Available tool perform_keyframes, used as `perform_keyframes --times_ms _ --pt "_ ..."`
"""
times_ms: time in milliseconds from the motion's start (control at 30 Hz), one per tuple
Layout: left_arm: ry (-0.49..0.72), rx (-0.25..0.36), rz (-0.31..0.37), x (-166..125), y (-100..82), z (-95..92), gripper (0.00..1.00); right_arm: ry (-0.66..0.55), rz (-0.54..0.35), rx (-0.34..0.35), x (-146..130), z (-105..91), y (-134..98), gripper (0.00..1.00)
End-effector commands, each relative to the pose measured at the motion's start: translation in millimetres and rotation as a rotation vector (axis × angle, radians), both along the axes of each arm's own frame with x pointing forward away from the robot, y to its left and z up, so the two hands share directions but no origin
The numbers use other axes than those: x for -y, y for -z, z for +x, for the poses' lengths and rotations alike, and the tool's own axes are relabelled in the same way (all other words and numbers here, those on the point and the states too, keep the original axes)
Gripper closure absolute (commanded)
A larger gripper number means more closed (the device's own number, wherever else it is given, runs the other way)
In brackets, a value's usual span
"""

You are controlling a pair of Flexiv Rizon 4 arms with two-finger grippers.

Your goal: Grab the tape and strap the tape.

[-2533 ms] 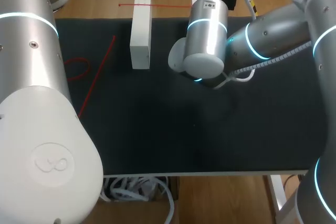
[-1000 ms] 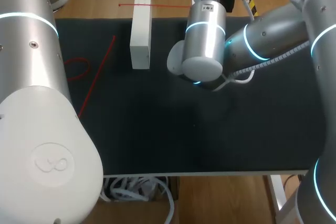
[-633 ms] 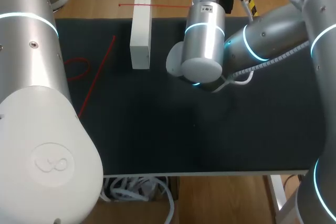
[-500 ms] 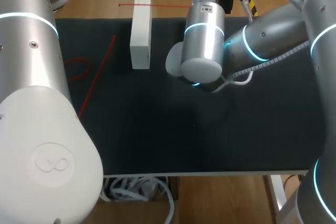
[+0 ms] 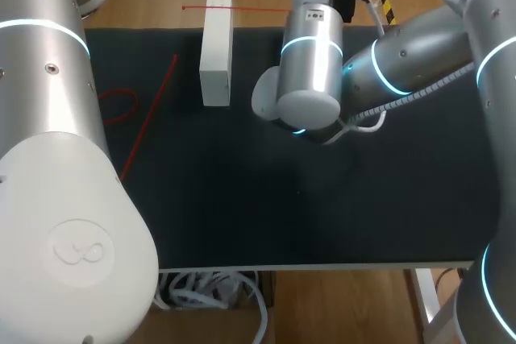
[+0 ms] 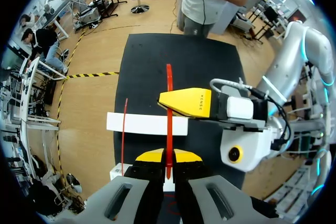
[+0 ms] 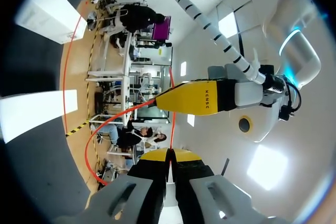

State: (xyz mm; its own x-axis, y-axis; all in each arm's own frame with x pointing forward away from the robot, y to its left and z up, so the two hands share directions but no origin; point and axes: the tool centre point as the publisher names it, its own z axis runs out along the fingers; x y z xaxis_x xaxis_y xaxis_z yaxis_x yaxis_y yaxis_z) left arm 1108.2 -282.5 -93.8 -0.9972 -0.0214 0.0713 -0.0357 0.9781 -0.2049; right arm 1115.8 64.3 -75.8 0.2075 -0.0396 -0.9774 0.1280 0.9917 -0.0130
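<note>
Shifted slightly toward the white block (image 5: 215,52) is the right arm (image 5: 310,62). Thin red tape (image 6: 169,80) is pinched by the closed left gripper (image 6: 168,156) and the closed right gripper (image 7: 169,156). Above the worktop (image 5: 242,199), it is stretched straight ahead of the left gripper.

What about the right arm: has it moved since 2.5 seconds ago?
Yes. The right arm has crept slightly toward the white block, narrowing the gap between them.

tape (image 5: 148,118) loop partly behind L arm (image 5: 48,118), far stretch behind R arm (image 5: 310,62)
</note>
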Motion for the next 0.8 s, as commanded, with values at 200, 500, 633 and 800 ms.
perform_keyframes --times_ms 200,500,633,800 --pt "0.002 -0.008 0.010 2.2 -3.1 3.5 1.00 -0.011 -0.001 -0.014 -3.3 -2.7 -3.7 1.00" --pt "0.002 -0.008 0.010 2.2 -3.1 3.5 1.00 -0.018 0.001 -0.019 -6.5 -2.9 -1.7 1.00" --pt "0.002 -0.008 0.010 2.2 -3.1 3.5 1.00 -0.024 0.003 -0.019 -8.6 -3.1 -1.8 1.00" --pt "0.002 -0.008 0.010 2.2 -3.1 3.5 1.00 -0.030 0.004 -0.019 -10.0 -2.6 -1.6 1.00"
